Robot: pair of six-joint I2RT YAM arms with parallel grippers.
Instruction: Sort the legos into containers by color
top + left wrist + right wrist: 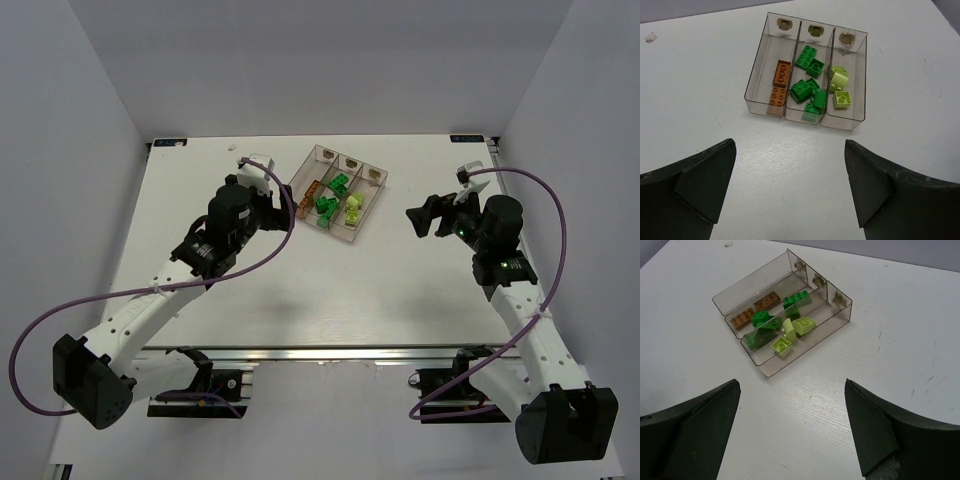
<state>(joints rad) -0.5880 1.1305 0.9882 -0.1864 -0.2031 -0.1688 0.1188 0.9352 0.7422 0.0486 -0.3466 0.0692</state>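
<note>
1. Left tool spread wide, gripping nothing.
2. Right tool equally wide, empty.
3. At 12 o'clock beyond left tool, on bench: containers holding legos, sorted orange left, green middle, pale right; nearest green possibly tilted.
</note>
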